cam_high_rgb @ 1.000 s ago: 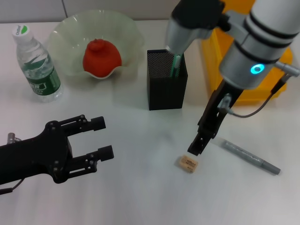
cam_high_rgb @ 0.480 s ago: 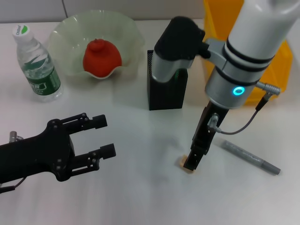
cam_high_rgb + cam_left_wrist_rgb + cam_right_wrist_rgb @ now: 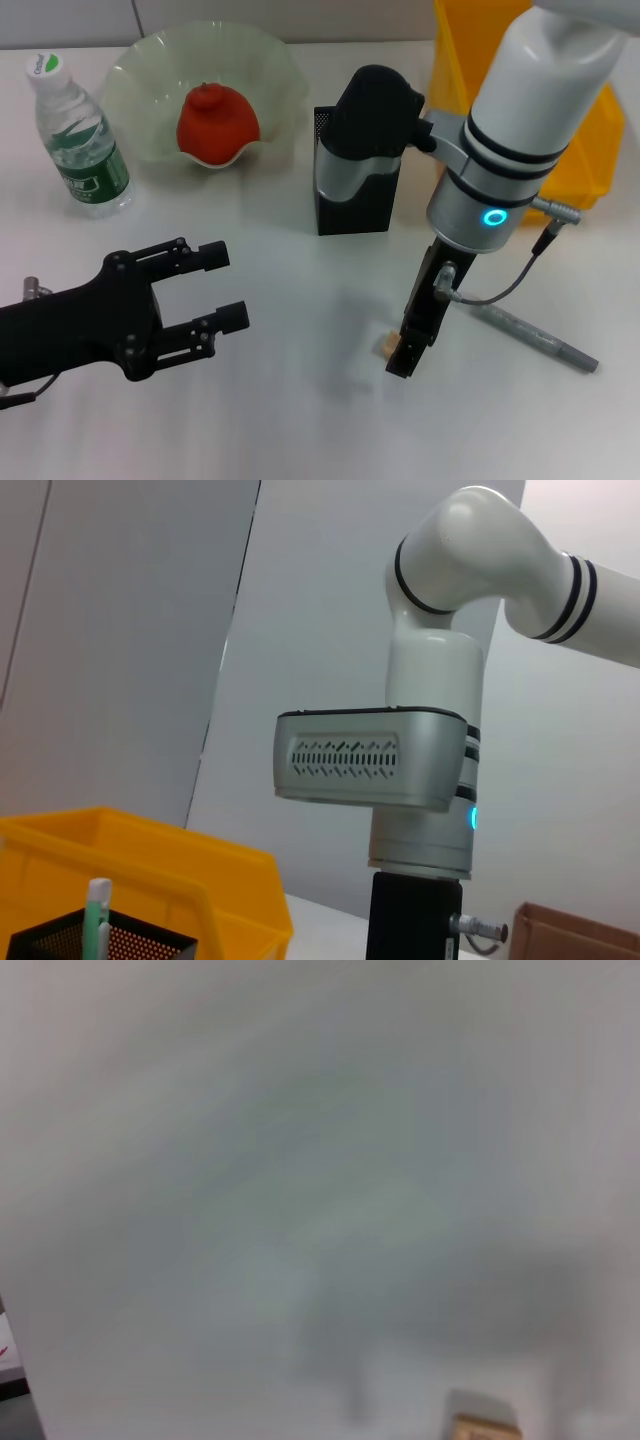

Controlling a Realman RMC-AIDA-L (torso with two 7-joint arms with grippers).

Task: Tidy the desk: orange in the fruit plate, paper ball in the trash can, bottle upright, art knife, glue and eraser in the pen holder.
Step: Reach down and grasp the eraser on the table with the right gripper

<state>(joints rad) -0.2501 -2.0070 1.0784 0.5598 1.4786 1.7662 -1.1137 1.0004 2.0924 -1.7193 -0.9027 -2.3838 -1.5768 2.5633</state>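
One hand over eraser.

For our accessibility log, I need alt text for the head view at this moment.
The right gripper is down over the eraser on the white desk, beside the art knife. The open left gripper hovers apart; behind stand the pen holder, upright bottle and the orange in its plate.

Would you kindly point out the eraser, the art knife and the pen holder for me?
eraser (image 3: 384, 346): head view, on its visible tan edge beside the right gripper.
art knife (image 3: 530, 337): head view, on the middle of its grey handle.
pen holder (image 3: 352, 214): head view, on its black mesh front wall.
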